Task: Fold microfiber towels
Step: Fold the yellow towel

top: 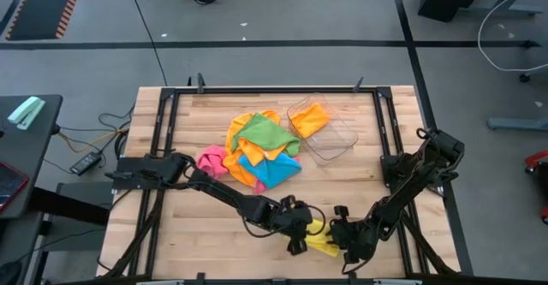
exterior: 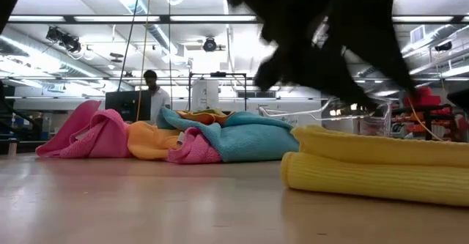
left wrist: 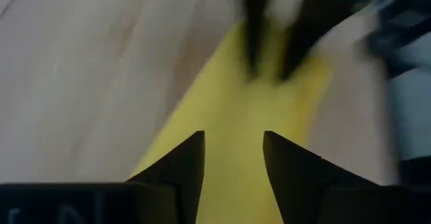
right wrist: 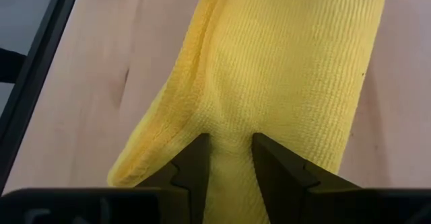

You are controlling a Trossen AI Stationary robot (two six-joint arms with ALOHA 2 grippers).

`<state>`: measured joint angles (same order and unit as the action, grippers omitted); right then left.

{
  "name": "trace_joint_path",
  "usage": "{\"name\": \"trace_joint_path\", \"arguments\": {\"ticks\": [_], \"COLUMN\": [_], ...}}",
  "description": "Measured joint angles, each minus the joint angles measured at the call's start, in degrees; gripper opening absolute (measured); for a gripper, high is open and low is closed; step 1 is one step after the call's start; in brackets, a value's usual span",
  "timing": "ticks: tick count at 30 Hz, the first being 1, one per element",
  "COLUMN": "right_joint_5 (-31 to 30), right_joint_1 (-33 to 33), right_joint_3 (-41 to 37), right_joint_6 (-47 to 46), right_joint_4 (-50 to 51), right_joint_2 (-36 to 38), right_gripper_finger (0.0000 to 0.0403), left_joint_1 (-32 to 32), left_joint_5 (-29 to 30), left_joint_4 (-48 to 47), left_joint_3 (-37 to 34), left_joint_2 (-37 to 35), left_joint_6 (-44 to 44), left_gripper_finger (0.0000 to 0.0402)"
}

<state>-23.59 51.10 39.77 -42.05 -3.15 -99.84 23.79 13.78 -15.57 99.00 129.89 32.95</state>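
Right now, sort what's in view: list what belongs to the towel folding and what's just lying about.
Job:
- yellow towel, folded, between both tools
- heap of towels
- orange towel in the tray
- clear plastic tray

Lying about:
- phone on side table

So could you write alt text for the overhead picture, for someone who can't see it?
Seen from above, two dark robot arms meet over a folded yellow towel at the near edge of a wooden table, the left gripper and right gripper at either end. Behind lies a heap of colourful towels beside a clear plastic tray holding an orange cloth.
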Motion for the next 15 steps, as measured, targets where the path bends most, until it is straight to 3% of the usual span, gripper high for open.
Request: {"name": "trace_joint_path", "arguments": {"ticks": [7,15], "right_joint_5": [0.1,3.2], "right_joint_1": [0.0,0.2], "right_joint_3": [0.0,0.0], "right_joint_6": [-0.3,-1.3], "right_joint_4": [-0.5,0.2], "right_joint_2": [-0.1,0.7], "right_gripper_finger": [0.0123,0.0123], "left_joint_1": [-0.2,-0.3], "left_joint_5": [-0.5,-1.0], "left_joint_4": [-5.9,-7.0], "left_joint_3": [0.2,0.2], "left_joint_2": [2.9,2.7], "left_joint_6": [-0.7,-3.6], "left_gripper_finger": [0.014,0.015]}}
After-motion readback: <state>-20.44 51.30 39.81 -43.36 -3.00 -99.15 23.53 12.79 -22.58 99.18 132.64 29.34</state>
